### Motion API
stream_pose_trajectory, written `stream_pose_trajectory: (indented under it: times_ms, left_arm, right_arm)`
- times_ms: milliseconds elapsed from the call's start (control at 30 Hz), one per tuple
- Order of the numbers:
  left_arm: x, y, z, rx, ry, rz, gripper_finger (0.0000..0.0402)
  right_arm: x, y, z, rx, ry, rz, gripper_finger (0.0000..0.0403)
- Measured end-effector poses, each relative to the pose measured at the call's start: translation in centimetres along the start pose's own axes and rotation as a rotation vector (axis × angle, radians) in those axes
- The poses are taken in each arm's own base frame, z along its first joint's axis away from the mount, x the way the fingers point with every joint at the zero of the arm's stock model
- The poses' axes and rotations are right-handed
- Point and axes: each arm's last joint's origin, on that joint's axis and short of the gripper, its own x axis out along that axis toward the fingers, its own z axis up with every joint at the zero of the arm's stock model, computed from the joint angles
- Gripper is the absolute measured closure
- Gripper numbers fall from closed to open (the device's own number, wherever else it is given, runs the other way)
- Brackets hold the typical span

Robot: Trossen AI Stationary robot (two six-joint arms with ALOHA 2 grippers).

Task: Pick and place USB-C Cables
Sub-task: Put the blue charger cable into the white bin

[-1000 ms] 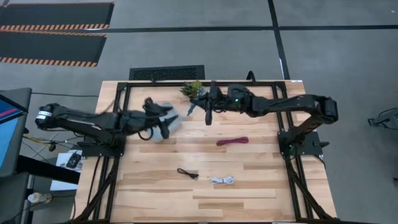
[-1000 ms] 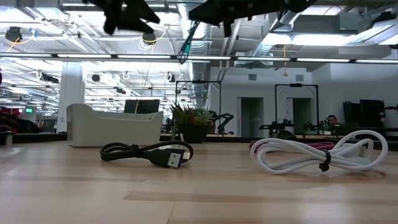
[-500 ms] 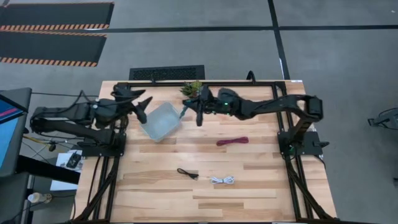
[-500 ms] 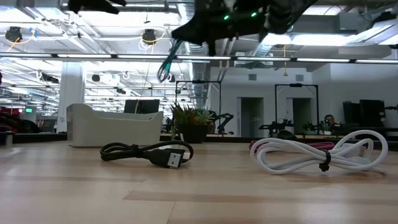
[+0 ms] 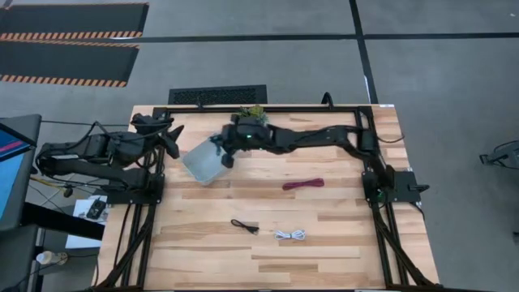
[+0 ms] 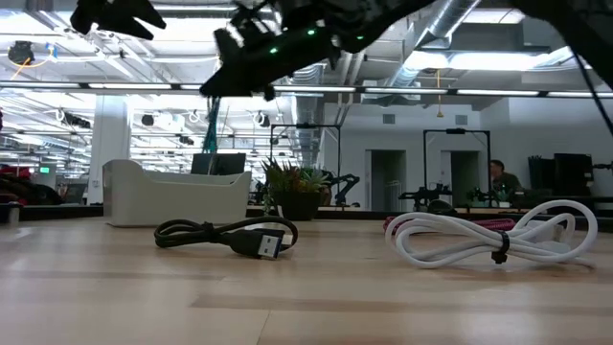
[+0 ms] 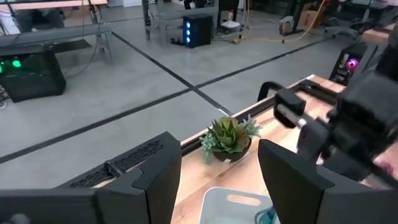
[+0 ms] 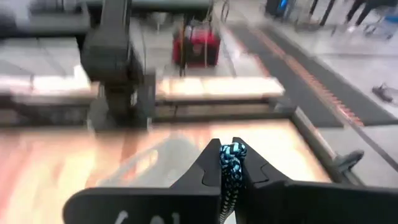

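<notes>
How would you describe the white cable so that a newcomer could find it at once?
Start at the wooden table and go to its front edge, away from the clear bin. The white cable lies there just right of the black cable. It is the only pale bundle, looped and tied.

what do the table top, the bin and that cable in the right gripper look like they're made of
Table top: likely light wood planks with a matte finish, showing grain and seams. Bin: apparently translucent whitish plastic, the wood faintly visible through it. Teal cable, pinched in the shut right gripper: seems to have a braided fabric jacket, with a woven teal-and-dark pattern.
</notes>
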Motion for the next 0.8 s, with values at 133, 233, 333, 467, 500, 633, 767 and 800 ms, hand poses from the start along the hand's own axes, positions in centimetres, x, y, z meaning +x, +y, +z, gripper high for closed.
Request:
stream_pose_trajectory:
  times_ms: [133, 233, 333, 467, 500, 633, 767, 800]
  left_arm:
    - [0.0, 0.1, -0.2, 0.022, 0.019, 0.009, 0.0198]
    - [0.0, 0.1, -0.3, 0.025, 0.021, 0.011, 0.0198]
    - [0.0, 0.1, -0.3, 0.025, 0.021, 0.011, 0.0198]
    - [0.0, 0.1, -0.3, 0.028, 0.018, 0.019, 0.0198]
    - [0.0, 0.1, -0.3, 0.028, 0.015, 0.026, 0.0198]
    - [0.0, 0.2, -0.2, 0.029, 0.005, 0.046, 0.0198]
    - [0.0, 0.2, -0.2, 0.029, 0.002, 0.052, 0.0198]
    - [0.0, 0.2, -0.2, 0.029, 0.002, 0.052, 0.0198]
  right_arm:
    - [2.0, 0.7, -0.1, -0.058, 0.064, 0.019, 0.0384]
    - [3.3, 1.1, -0.5, -0.11, 0.122, -0.01, 0.0384]
    - [4.6, 1.6, -1.6, -0.188, 0.173, -0.057, 0.0384]
    - [5.8, 2.6, -2.8, -0.349, 0.246, -0.11, 0.0384]
    - [6.0, 2.8, -2.9, -0.386, 0.256, -0.102, 0.0384]
    - [6.5, 3.5, -3.8, -0.484, 0.297, -0.087, 0.0384]
    - [6.7, 3.8, -4.0, -0.502, 0.295, -0.1, 0.0384]
    - [6.7, 3.9, -4.0, -0.501, 0.29, -0.101, 0.0384]
